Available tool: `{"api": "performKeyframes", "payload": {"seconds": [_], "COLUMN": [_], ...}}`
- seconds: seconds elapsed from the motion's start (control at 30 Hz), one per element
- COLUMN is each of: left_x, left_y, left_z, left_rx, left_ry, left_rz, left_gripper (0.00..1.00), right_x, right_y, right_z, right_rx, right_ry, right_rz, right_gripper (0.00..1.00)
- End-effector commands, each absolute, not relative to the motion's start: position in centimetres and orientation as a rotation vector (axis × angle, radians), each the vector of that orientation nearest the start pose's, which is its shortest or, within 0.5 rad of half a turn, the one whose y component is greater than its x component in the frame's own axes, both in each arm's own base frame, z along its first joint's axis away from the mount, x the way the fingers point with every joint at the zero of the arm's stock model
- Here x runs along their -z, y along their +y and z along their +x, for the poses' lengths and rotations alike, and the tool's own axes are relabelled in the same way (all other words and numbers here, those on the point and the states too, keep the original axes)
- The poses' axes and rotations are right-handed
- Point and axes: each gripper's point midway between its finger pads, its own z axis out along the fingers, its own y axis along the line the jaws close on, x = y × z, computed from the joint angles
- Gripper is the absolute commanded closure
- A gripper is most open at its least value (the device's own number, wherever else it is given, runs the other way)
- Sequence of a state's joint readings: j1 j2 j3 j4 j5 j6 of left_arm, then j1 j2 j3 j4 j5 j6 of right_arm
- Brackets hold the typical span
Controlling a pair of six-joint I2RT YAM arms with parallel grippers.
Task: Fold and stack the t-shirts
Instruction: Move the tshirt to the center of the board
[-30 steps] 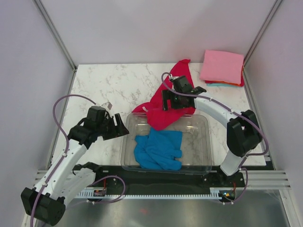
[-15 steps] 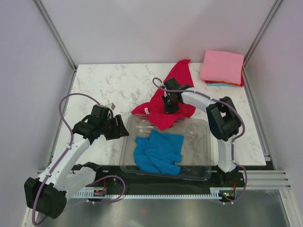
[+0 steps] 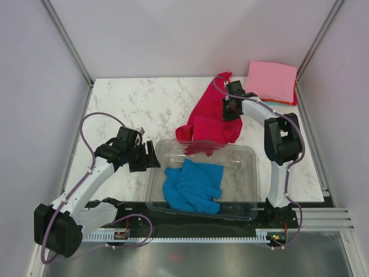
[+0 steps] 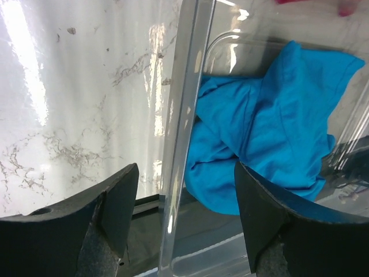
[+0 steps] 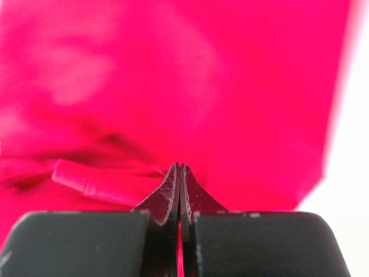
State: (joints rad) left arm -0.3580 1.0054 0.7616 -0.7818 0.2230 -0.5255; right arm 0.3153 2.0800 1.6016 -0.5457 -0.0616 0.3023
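Currently, right end effector (image 5: 179, 168) pinching crimson t-shirt (image 3: 209, 124), blue t-shirt (image 3: 193, 184) in tub (image 4: 184, 115)

Red t-shirt (image 3: 210, 122) rumpled, blue (image 3: 193, 184) crumpled; pink (image 3: 271, 81) folded

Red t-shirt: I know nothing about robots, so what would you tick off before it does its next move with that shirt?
1. Grip: ok. The right gripper is shut, with the red t-shirt pinched between its fingers.
2. Shirt out of the tub: ok. Its near edge lies behind the tub's far rim.
3. Shirt flat enough to fold: not ok. It is bunched and creased.
4. Other arm free to help: ok. The left gripper is open at the tub's left wall and holds nothing.
5. Folded stack undisturbed: ok. It is tidy in the far right corner.
6. Blue t-shirt: ok. It lies crumpled in the tub.
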Motion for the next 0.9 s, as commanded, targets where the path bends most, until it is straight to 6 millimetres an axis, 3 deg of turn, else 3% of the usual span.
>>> {"api": "performKeyframes", "payload": {"seconds": [0.0, 0.07, 0.13, 0.17, 0.23, 0.3, 0.33, 0.47, 0.6, 0.7, 0.77, 0.83, 0.87], "left_x": [-10.1, -9.2, -8.8, -8.3, -8.2, -8.0, -8.2, -10.1, -12.5, -13.1, -13.2, -13.2, -13.4], "left_y": [-14.5, -15.0, -15.7, -15.8, -15.3, -13.6, -12.9, -9.0, -1.8, 0.0, 2.2, 2.7, 4.6], "left_z": [19.3, 19.5, 19.9, 20.1, 21.0, 21.8, 22.1, 23.9, 25.8, 26.5, 27.4, 27.6, 28.3], "left_rx": [0.596, 0.587, 0.622, 0.613, 0.551, 0.458, 0.435, 0.395, 0.372, 0.32, 0.347, 0.441, 0.461], "left_ry": [2.728, 2.769, 2.781, 2.802, 2.8, 2.799, 2.795, 2.696, 2.549, 2.498, 2.402, 2.361, 2.27], "left_rz": [-0.056, -0.033, -0.005, 0.013, 0.018, -0.038, -0.071, -0.293, -0.603, -0.697, -0.846, -0.942, -1.069], "left_gripper": [0.25, 0.3, 0.43, 0.58, 0.75, 0.98, 0.98, 0.98, 0.98, 0.98, 0.98, 0.98, 0.98], "right_x": [-3.7, -2.1, -1.5, -1.3, -0.7, -1.1, -0.6, -1.2, -1.2, -0.9, -0.6, -0.2, -0.6], "right_y": [11.1, 8.3, 7.2, 7.3, 8.0, 8.3, 9.2, 9.9, 10.2, 10.0, 10.3, 10.9, 11.1], "right_z": [46.7, 46.0, 45.2, 44.6, 43.4, 42.7, 41.5, 39.4, 37.4, 36.7, 35.9, 35.0, 34.8], "right_rx": [-0.051, -0.016, -0.03, -0.052, -0.121, -0.147, -0.222, -0.279, -0.301, -0.294, -0.325, -0.345, -0.352], "right_ry": [2.607, 2.649, 2.668, 2.664, 2.674, 2.663, 2.679, 2.659, 2.663, 2.671, 2.682, 2.692, 2.68], "right_rz": [0.063, 0.135, 0.169, 0.168, 0.167, 0.176, 0.17, 0.163, 0.15, 0.15, 0.154, 0.145, 0.139], "right_gripper": [1.0, 1.0, 1.0, 1.0, 1.0, 1.0, 1.0, 1.0, 1.0, 1.0, 1.0, 1.0, 1.0]}}
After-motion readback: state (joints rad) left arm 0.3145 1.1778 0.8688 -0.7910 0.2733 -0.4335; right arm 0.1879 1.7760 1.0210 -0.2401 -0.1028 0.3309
